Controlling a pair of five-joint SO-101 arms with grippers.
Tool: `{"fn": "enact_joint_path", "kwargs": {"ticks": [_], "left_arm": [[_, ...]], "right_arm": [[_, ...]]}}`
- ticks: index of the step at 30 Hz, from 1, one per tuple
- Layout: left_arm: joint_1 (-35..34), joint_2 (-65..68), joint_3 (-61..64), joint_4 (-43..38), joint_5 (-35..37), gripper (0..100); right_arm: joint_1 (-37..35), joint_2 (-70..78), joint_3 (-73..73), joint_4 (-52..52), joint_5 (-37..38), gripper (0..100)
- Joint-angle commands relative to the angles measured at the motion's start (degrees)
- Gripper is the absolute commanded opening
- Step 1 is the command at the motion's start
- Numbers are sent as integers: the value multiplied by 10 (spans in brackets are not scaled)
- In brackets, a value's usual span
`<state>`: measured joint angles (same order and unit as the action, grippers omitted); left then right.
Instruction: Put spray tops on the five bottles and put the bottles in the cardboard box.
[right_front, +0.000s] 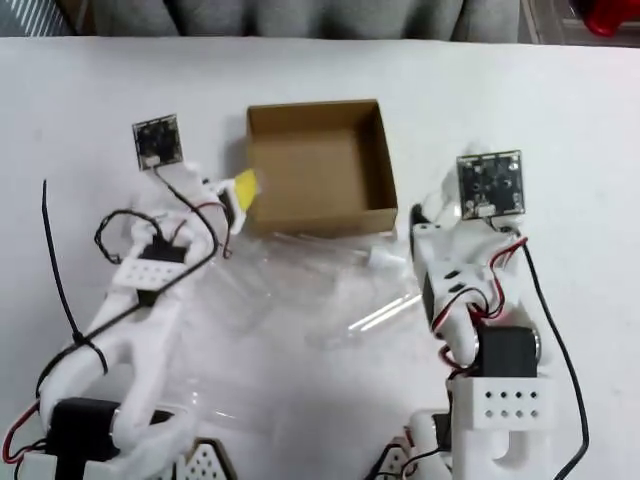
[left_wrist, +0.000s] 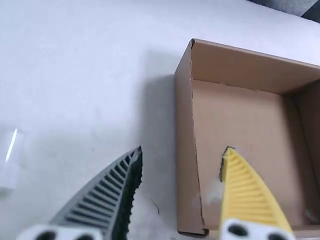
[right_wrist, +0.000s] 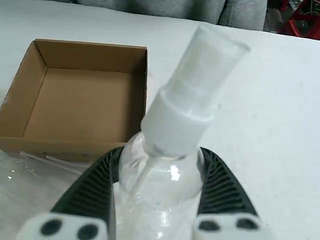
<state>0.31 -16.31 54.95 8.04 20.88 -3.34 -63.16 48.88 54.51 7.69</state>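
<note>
The open cardboard box (right_front: 315, 165) stands mid-table at the back, with nothing inside. My right gripper (right_wrist: 161, 152) is shut on a clear bottle (right_wrist: 160, 195) that carries a white spray top (right_wrist: 182, 115) under a clear cap. It holds the bottle upright just to the right of the box (right_wrist: 85, 100). In the high view the right gripper (right_front: 420, 222) sits by the box's front right corner. My left gripper (left_wrist: 182, 150) is open and straddles the box's left wall (left_wrist: 185, 150). Its yellow finger (left_wrist: 245, 190) is inside the box and its grey finger (left_wrist: 117, 185) is outside over the table.
Clear plastic wrapping (right_front: 270, 290) lies crumpled in front of the box between the arms. On it are a loose white spray top (right_front: 383, 260) and thin clear tubes (right_front: 385, 312). A small clear piece (left_wrist: 7, 160) lies on the table left of the left gripper.
</note>
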Motion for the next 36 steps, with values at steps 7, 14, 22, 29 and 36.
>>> {"fn": "enact_joint_path", "kwargs": {"ticks": [7,14,22,29,36], "left_arm": [[0,-2,-16,-19,-7,251],[0,-2,-13,-31,-7,252],[5,-3,-11,-26,-7,249],[-36,-7,-17,-25,-4,249],[-64,-12,-7,-1,-5,249]], "right_arm": [[0,-20,-7,29,-6,16],[17,-16,4,10,-42,16],[-22,-20,40,-22,-57,16],[-86,-26,36,-17,-53,16],[-84,-59,41,4,-53,16]]}}
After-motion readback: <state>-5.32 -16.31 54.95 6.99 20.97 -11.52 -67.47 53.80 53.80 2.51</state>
